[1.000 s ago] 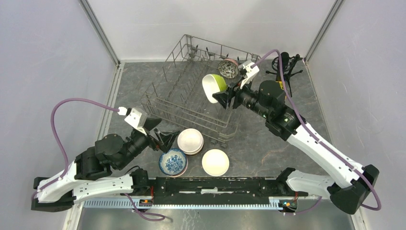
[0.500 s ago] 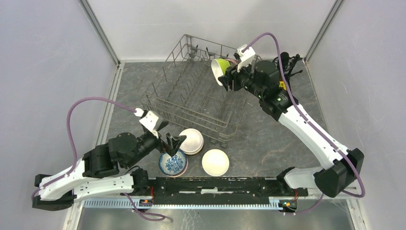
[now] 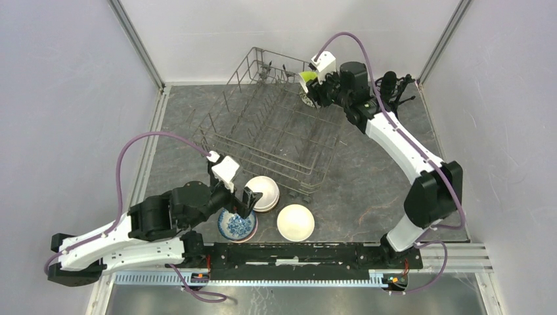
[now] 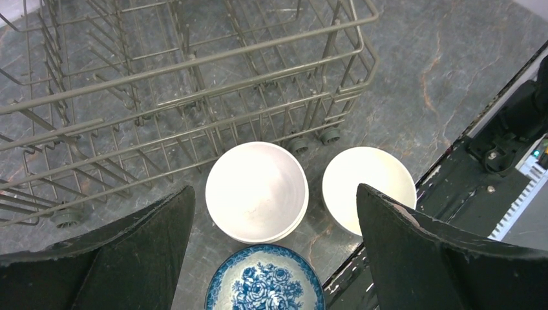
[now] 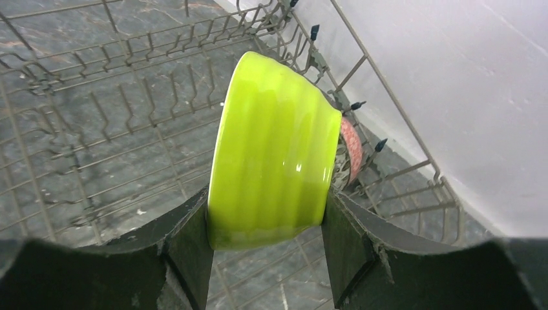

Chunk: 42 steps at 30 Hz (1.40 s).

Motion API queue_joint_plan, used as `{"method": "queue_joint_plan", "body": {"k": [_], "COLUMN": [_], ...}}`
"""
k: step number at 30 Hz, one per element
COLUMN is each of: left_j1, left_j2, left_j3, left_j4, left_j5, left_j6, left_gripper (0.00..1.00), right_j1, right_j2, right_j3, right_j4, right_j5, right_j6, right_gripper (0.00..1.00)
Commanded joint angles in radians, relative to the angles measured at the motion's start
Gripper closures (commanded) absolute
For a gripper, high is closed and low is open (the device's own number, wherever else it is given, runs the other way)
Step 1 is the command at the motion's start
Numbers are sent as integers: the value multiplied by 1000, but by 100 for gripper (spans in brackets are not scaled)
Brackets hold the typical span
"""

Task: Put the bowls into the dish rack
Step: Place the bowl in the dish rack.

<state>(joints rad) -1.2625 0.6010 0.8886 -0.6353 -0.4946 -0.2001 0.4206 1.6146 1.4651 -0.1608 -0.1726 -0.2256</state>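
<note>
R gripper [image 5: 268,219] grips the lime green bowl [image 5: 274,152] by its outer wall, one finger per side. The bowl is tipped on edge over the tines at the far R corner of the dish rack [image 3: 263,161]. Can't tell if it touches the wires. Just behind it, deeper in that corner, a pinkish-rimmed bowl [image 5: 351,155] is mostly hidden.

L gripper [image 4: 274,190] is spread wide w/ nothing in it, hovering just outside the rack's near side. Below it a white bowl stack [image 4: 256,190] sits almost against the rack's near wall. A single white bowl [image 4: 368,187] lies just R of the stack, slightly further from the rack. A blue-and-white bowl [image 4: 263,287] lies a bit further out again. All three rest on the grey table [image 3: 368,190].
</note>
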Motion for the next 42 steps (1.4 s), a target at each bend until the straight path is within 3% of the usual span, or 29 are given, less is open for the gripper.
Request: {"method": "queue_joint_plan", "body": {"k": [1, 14, 33, 42], "left_j1": [4, 4, 3, 4], "left_j2": [29, 43, 87, 79], "left_j3": [-4, -4, -2, -5], "left_j4": [-15, -34, -34, -34], "left_j5": [-25, -74, -73, -79], "left_j6": [45, 47, 60, 60], "left_gripper": [0, 0, 0, 0], "right_j1": [-18, -34, -36, -37], "right_j2": [79, 244, 364, 392], "right_j3": [139, 269, 301, 306], "right_j4": [-11, -157, -193, -221], "right_j5": [-61, -106, -57, -124], "right_j6": [-125, -405, -516, -541], "right_gripper": [100, 100, 100, 100]}}
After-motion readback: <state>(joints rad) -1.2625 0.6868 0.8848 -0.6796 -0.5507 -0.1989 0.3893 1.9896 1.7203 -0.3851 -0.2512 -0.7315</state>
